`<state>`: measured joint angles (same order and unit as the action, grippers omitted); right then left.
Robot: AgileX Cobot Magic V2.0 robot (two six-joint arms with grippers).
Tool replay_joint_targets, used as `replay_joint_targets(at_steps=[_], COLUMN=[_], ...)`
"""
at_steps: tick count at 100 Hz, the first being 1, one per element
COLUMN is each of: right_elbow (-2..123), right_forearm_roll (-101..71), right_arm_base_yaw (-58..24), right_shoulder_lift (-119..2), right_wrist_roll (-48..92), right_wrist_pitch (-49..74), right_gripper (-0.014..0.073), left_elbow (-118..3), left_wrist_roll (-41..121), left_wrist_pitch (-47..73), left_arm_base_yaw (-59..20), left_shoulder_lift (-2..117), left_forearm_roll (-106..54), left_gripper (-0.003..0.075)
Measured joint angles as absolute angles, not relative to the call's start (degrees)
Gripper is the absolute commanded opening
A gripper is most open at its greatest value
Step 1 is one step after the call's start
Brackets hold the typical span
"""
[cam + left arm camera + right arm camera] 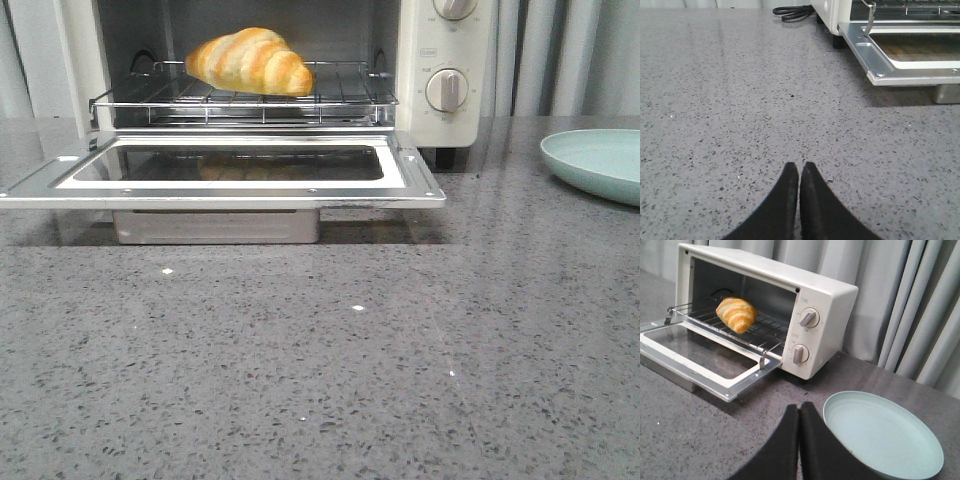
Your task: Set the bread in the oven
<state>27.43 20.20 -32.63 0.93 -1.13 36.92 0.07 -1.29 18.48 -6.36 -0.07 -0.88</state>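
The golden-orange striped bread (252, 61) lies on the wire rack (250, 100) inside the cream-white oven (440, 60). The oven's glass door (225, 170) hangs open, flat toward me. The right wrist view shows the bread (737, 313) on the rack too. My left gripper (799, 167) is shut and empty over bare counter, to the left of the door's corner (875, 75). My right gripper (800, 407) is shut and empty, beside the rim of the plate. Neither gripper shows in the front view.
A pale green plate (598, 162) sits on the counter right of the oven, and shows in the right wrist view (880, 432). A metal tray (215, 226) lies under the open door. A black cable (792, 12) lies behind the oven's left side. Grey curtains hang behind.
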Motion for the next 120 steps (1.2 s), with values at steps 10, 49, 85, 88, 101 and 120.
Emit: replay_joint_targets(at_steps=[10, 49, 85, 88, 101, 120], right_elbow=[24.4, 3.1, -0.7, -0.7, -0.7, -0.6], right_forearm_roll=[23.0, 13.9, 4.6, 4.5, 4.6, 4.5], right_arm_base_yaw=[-32.5, -10.1, 5.0, 5.1, 5.1, 5.1], right_shoulder_lift=[0.9, 0.9, 0.9, 0.9, 0.9, 0.9], right_wrist_roll=[-1.1, -1.1, -1.1, -1.1, -1.3, -1.1], right_wrist_pitch=[36.9, 9.9, 9.0, 10.0, 14.0, 18.8], right_gripper=[-0.0048, -0.0048, -0.0048, -0.0048, -0.0048, -0.0048], left_elbow=[0.1, 0.1, 0.1, 0.1, 0.1, 0.1], left_wrist_roll=[-1.3, -1.4, -1.4, -1.4, -1.4, -1.4], left_wrist_pitch=[18.5, 18.5, 18.5, 18.5, 18.5, 18.5], left_arm_base_yaw=[-6.4, -6.4, -6.4, -6.4, -6.4, -6.4], left_shoulder_lift=[-0.1, -0.1, -0.1, -0.1, -0.1, -0.1], left_forearm_roll=[-0.9, -0.9, -0.9, -0.9, -0.9, -0.9], left_gripper=[-0.0021, -0.0021, -0.0021, -0.0021, -0.0021, -0.0021])
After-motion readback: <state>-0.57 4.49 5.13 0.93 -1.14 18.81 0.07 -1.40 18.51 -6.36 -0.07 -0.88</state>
